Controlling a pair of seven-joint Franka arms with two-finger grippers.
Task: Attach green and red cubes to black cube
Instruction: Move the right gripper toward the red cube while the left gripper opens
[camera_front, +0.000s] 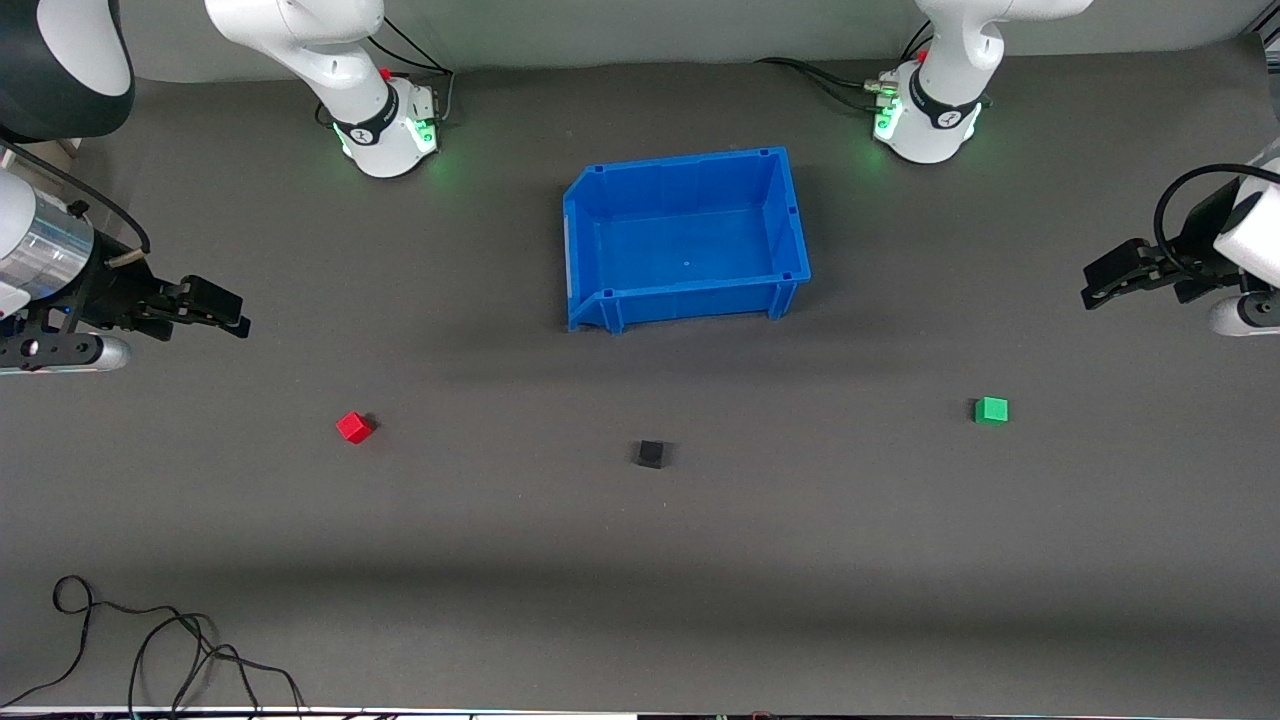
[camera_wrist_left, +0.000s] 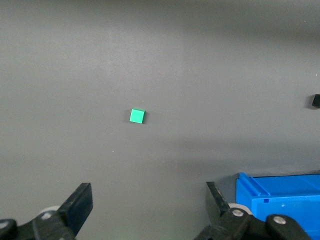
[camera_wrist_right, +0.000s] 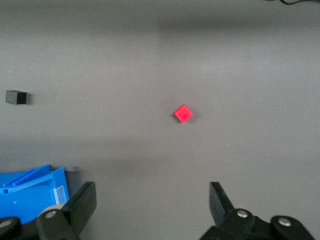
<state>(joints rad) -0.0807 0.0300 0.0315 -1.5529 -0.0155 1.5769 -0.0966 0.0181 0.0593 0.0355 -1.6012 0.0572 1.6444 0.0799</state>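
The black cube (camera_front: 651, 454) sits on the grey mat, nearer the front camera than the blue bin. The red cube (camera_front: 354, 427) lies toward the right arm's end, the green cube (camera_front: 991, 410) toward the left arm's end. My left gripper (camera_front: 1100, 288) hangs open and empty above the mat at its end of the table; its wrist view shows the green cube (camera_wrist_left: 137, 116) and the edge of the black cube (camera_wrist_left: 316, 101). My right gripper (camera_front: 228, 312) hangs open and empty at its end; its wrist view shows the red cube (camera_wrist_right: 183, 114) and the black cube (camera_wrist_right: 16, 97).
A blue bin (camera_front: 790, 215) stands empty at the table's middle, between the two arm bases; its corner shows in the left wrist view (camera_wrist_left: 280, 195) and the right wrist view (camera_wrist_right: 30, 192). A black cable (camera_front: 160, 650) lies near the front edge at the right arm's end.
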